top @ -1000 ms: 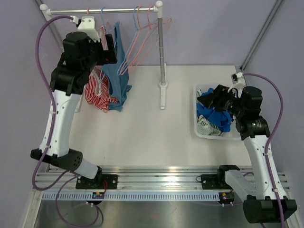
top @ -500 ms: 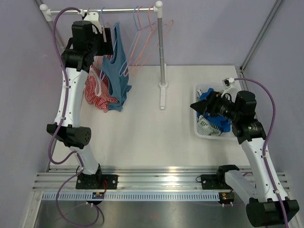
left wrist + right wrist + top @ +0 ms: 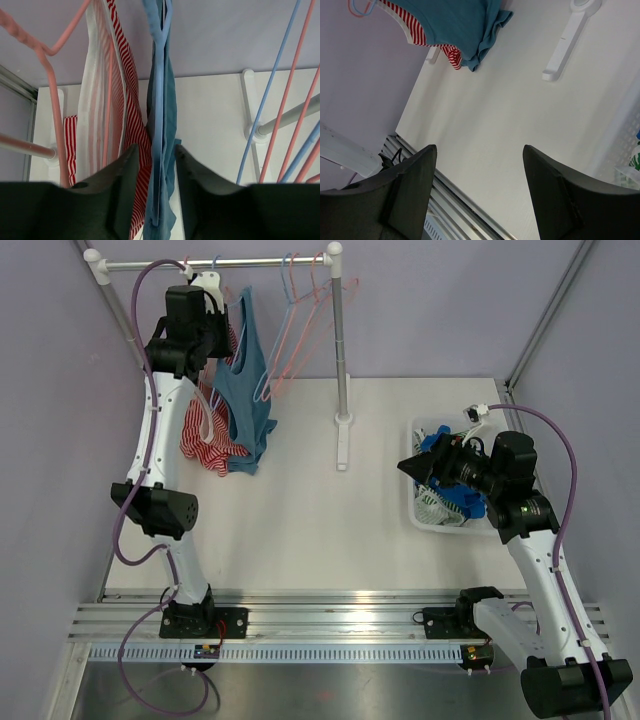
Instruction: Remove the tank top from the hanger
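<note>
The teal tank top (image 3: 245,390) hangs from the rail (image 3: 260,261) in the upper left of the top cam view, w/ its hem low near the table (image 3: 300,530). A red-striped top (image 3: 205,440) hangs just left of it and touches it. Further right on the same rail are empty hangers (image 3: 300,315), pink and blue, then the rack post (image 3: 343,350).

The left gripper (image 3: 228,335) is high up, just under the rail, at the upper part of the tank top. In the left wrist cam its two dark fingers (image 3: 117,190) fill the bottom of the frame w/ a narrow gap btw them, so it is partly open. The blue hanger (image 3: 159,75) and the teal cloth run down through this gap, approx. in the centre. I cannot tell if the pads press the cloth or only stand beside it. The striped top is at the left side of the gap.

The right gripper (image 3: 410,466) is at middle right of the top view, over the left edge of a white bin (image 3: 440,527) that holds blue and green clothes (image 3: 455,495). In the right wrist cam its fingers (image 3: 410,185) are wide apart and hold nothing. The tank top shows in the upper left of that frame, well apart from them.
</note>
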